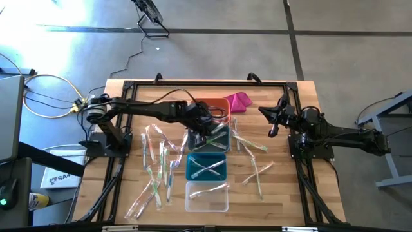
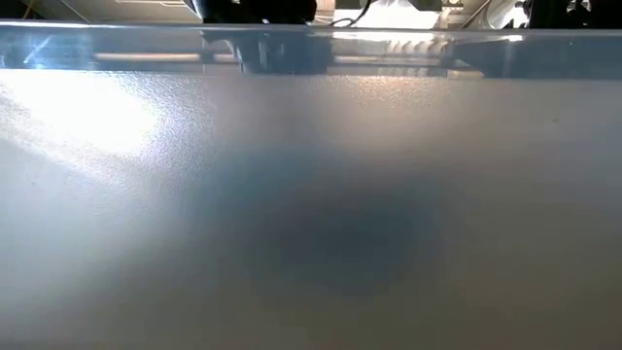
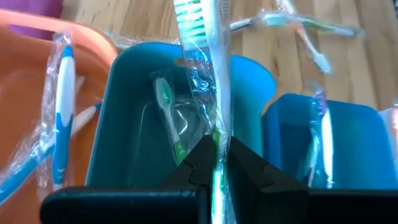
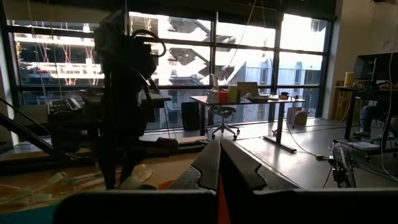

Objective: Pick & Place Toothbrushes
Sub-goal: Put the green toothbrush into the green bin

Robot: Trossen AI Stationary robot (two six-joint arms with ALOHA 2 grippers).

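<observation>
My left gripper hovers over the dark bin, second in a row of bins, and is shut on a green toothbrush in a clear wrapper. Another green toothbrush lies inside that bin. The orange bin beside it holds a blue toothbrush, and the teal bin on the other side holds more. Loose toothbrushes lie on the wood at the left and right. My right gripper waits shut and raised at the table's right. My left gripper pinches the wrapped green toothbrush's handle between its two fingers. The fingers slant down from the table's left side and lie along the brush. It sticks out ahead of them, bristle head foremost, over the dark bin.
A clear bin ends the row at the near side. A magenta cloth lump lies at the far edge beside the orange bin. A black frame borders the table. The low view is blocked by a blurred surface.
</observation>
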